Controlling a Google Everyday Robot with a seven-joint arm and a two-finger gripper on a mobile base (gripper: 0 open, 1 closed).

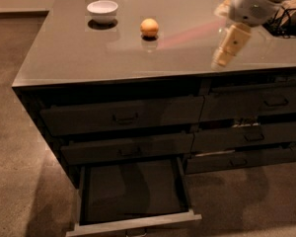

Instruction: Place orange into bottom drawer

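Note:
The orange is a small round fruit sitting on the glossy grey countertop, a little right of a white bowl. The bottom drawer is pulled open at the lower left of the cabinet, its dark floor bare. My gripper hangs from the white arm at the upper right, above the countertop, well right of the orange and a little nearer the front edge. It holds nothing that I can see.
Closed drawer fronts with bar handles fill the cabinet face in two columns. A dark wire basket stands at the counter's far right. Brown floor surrounds the cabinet.

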